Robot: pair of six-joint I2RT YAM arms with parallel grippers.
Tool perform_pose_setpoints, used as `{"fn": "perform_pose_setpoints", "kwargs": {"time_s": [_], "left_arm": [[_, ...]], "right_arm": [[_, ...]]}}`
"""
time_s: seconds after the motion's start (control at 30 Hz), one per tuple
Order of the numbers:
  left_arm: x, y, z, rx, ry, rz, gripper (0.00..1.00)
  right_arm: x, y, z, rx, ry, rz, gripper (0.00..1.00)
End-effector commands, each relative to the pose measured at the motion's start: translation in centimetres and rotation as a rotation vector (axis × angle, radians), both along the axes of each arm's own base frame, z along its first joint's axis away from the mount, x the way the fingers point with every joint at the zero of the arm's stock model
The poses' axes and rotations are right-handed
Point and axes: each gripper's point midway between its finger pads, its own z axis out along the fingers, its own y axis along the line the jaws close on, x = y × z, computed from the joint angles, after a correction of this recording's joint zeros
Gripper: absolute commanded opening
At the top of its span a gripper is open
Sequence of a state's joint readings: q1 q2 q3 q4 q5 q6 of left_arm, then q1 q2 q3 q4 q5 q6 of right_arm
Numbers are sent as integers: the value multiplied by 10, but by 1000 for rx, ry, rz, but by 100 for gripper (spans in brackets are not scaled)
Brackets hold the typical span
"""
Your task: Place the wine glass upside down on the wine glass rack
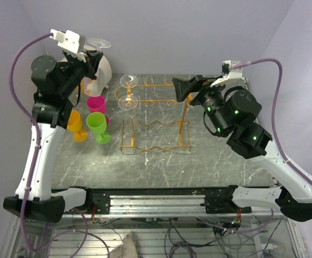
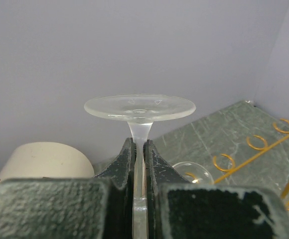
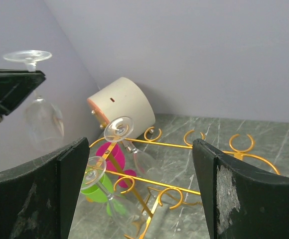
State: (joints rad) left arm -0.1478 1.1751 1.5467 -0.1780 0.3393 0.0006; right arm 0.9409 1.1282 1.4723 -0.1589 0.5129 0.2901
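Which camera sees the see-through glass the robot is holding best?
Right wrist: the whole wine glass shows, foot up, bowl down. Left wrist shows only its foot and pinched stem; the top view its foot and bowl.

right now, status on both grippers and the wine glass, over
Left gripper shut on wine glass stem, foot up, raised. Right gripper open beside wine glass rack. Two glasses already hang at rack's left end.

Marble table (image 1: 215, 161) with wire rack (image 1: 184, 115), plastic goblets (image 1: 97, 122), box (image 1: 103, 72)

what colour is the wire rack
Gold-orange. The wire rack shows best in the top external view.
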Motion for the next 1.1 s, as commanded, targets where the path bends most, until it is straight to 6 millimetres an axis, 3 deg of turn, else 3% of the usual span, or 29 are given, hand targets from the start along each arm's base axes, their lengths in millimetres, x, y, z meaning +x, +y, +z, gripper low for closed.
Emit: {"fn": "perform_pose_setpoints", "kwargs": {"time_s": [0.0, 0.37, 0.57, 0.73, 0.93, 1.07], "left_arm": [[28, 9, 15, 4, -115, 38, 7], [137, 1, -43, 164, -76, -64, 7], [153, -8, -56, 98, -113, -208, 7], [130, -1, -50, 111, -137, -164, 7], [95, 76, -25, 90, 4, 179, 7], [39, 98, -15, 104, 163, 316, 7]], "right_arm": [[1, -16, -3, -26, -19, -48, 84], [6, -17, -20, -59, -5, -48, 84], [3, -31, -24, -59, 1, -81, 84], [0, -41, -30, -69, 9, -107, 84], [0, -39, -32, -79, 13, -96, 84], [-2, -37, -32, -65, 18, -74, 84]]}}
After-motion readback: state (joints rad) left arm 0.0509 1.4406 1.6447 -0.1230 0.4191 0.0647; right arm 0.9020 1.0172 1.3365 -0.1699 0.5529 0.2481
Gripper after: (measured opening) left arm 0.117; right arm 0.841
